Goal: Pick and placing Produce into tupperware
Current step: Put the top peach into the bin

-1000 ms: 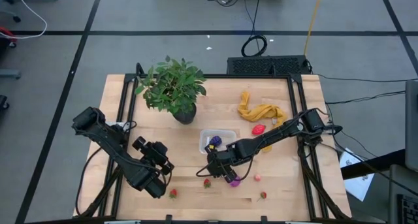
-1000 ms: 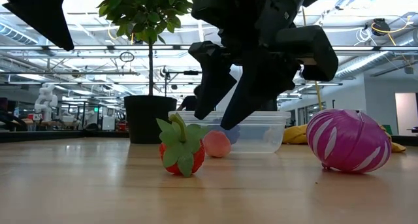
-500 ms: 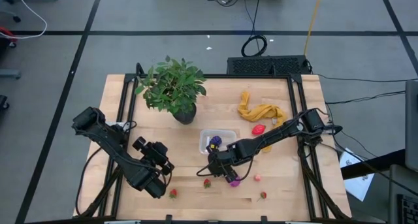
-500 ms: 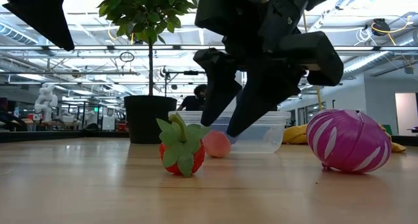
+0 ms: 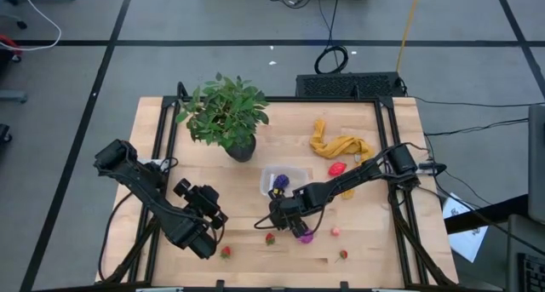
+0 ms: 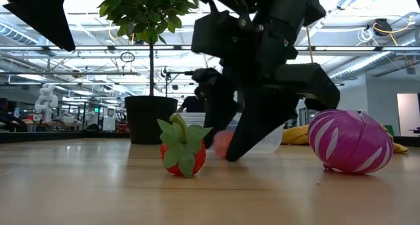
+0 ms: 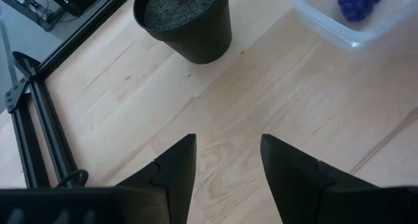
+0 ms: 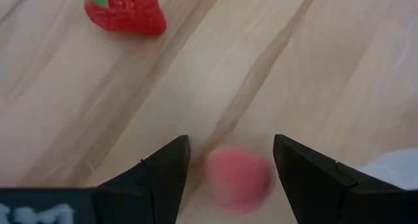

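Note:
My right gripper (image 5: 278,219) is open, low over the table just near of the clear tupperware (image 5: 294,174). In the right wrist view its fingers (image 8: 163,172) stand on either side of a small pink fruit (image 8: 238,178) without touching it. The fruit also shows in the low view (image 6: 223,143), resting on the table. A red strawberry (image 8: 124,8) lies close by on the wood (image 6: 182,149). A purple bumpy fruit (image 5: 279,183) lies inside the tupperware. My left gripper (image 5: 211,214) is open and empty (image 7: 225,165), waiting over the table's left half.
A potted plant (image 5: 226,117) stands at the far left of the tupperware. A mustard cloth (image 5: 339,146) and a red-pink fruit (image 5: 337,168) lie far right. A magenta striped fruit (image 6: 348,141), a pink one (image 5: 335,231) and three strawberries (image 5: 226,252) (image 5: 343,254) lie near the front edge.
My right gripper has gone down toward the table, still open. Its fingers now reach down on either side of the pink fruit. The tupperware has shifted slightly back. Nothing else has moved.

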You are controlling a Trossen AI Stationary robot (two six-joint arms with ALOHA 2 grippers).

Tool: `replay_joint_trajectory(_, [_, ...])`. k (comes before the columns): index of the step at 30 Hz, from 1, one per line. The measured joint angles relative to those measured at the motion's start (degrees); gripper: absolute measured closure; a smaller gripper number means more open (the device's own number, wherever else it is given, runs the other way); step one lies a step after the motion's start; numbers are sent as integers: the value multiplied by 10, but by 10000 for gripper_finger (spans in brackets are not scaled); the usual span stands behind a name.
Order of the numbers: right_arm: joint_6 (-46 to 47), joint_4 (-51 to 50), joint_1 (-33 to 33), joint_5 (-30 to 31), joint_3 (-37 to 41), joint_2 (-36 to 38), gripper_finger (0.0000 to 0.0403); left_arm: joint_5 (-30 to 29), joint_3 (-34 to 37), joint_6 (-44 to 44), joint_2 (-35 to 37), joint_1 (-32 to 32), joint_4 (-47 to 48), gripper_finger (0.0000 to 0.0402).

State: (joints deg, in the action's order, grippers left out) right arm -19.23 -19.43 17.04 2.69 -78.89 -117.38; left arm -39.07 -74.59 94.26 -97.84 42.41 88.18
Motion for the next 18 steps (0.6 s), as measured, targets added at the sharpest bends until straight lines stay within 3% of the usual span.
replay_joint_trajectory(18, [-3,-20,4,7,-1,-1,184,-4,0,-11,0,0,-18,224])
